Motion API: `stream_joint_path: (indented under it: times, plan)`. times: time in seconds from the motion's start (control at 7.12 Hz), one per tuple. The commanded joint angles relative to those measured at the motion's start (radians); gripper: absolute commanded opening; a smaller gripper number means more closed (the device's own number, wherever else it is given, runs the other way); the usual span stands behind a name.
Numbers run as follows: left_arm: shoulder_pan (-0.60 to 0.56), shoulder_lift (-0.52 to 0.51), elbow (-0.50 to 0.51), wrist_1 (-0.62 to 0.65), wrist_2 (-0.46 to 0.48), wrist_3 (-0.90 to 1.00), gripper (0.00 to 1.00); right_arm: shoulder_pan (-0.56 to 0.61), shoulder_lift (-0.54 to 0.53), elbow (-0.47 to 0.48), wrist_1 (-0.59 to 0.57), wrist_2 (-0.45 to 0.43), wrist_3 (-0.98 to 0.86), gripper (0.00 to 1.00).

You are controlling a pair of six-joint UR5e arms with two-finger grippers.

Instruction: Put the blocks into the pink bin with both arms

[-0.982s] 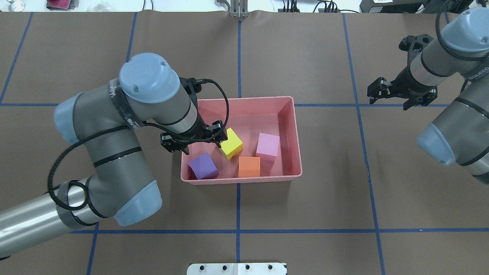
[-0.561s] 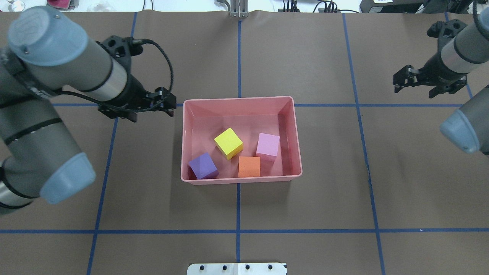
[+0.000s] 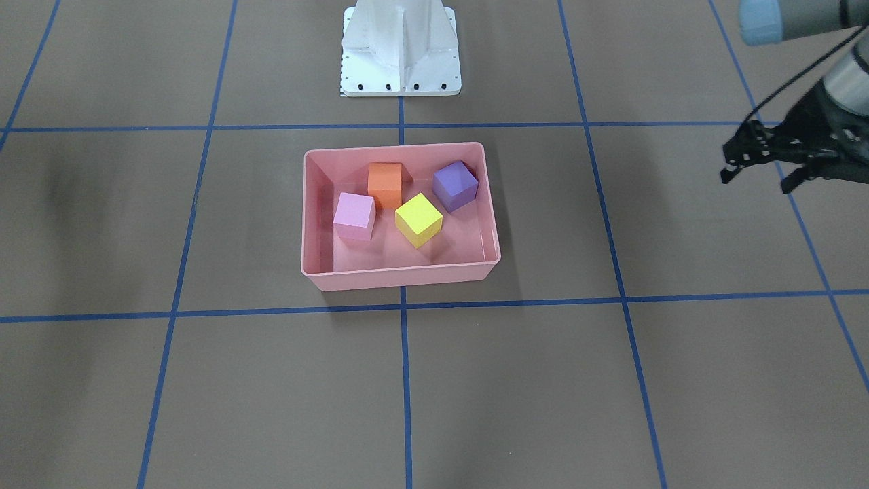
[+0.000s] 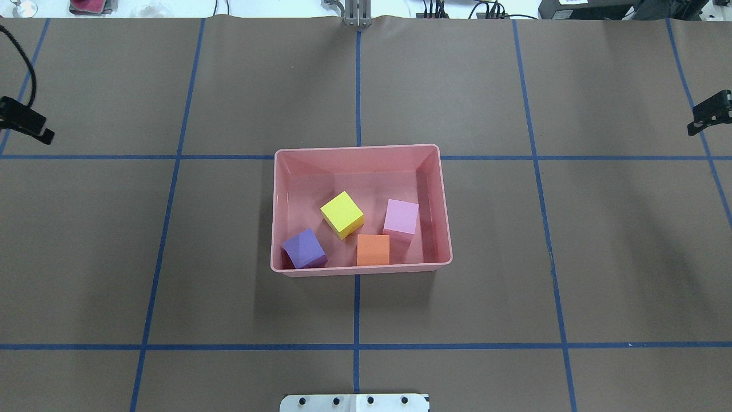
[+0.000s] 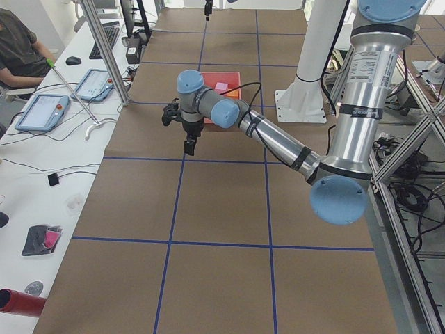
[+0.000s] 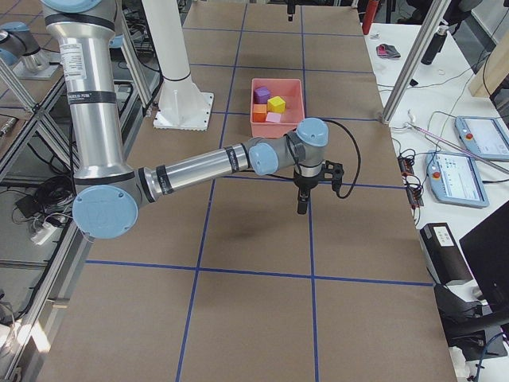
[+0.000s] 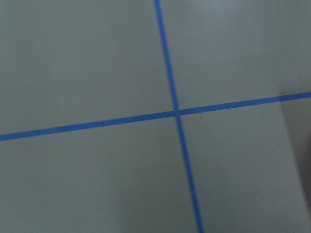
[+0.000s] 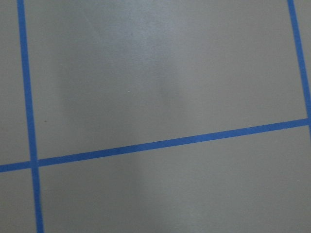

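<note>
The pink bin sits at the table's middle; it also shows in the front view. Inside lie the yellow cube, the pink-lilac cube, the orange cube and the purple cube, none held. My left gripper hovers far from the bin, fingers spread and empty; overhead only its tip shows at the left edge. Of my right gripper only a small part shows at the right edge overhead, but the right view shows it open.
The white pedestal base stands behind the bin on the robot's side. Blue tape lines grid the brown table. An operators' desk with tablets and a seated person runs along the far side.
My left gripper has pulled out of the bin and swung to the far left edge. My right gripper has drawn away to the right edge. The cubes have not moved.
</note>
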Motion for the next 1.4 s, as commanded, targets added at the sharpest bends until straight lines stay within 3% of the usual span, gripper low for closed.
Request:
stream_joint_path:
  times: [0.0,0.14,0.28,0.56,1.26]
  plan:
    - [-0.131,0.020,0.154,-0.002,-0.024,0.226,1.00,0.116,-0.058,0.017,0.008,0.092,-0.102,1.00]
    - [-0.199,0.036,0.220,-0.028,-0.042,0.258,1.00,0.155,-0.101,0.014,0.033,0.093,-0.198,1.00]
    - [-0.232,0.039,0.274,-0.071,-0.140,0.265,1.00,0.207,-0.118,0.023,0.035,0.093,-0.264,1.00]
    - [-0.249,0.080,0.268,-0.088,-0.130,0.254,1.00,0.221,-0.158,0.012,0.037,0.055,-0.280,1.00]
    - [-0.274,0.079,0.299,-0.086,-0.046,0.190,1.00,0.175,-0.006,-0.173,0.041,0.031,-0.293,1.00]
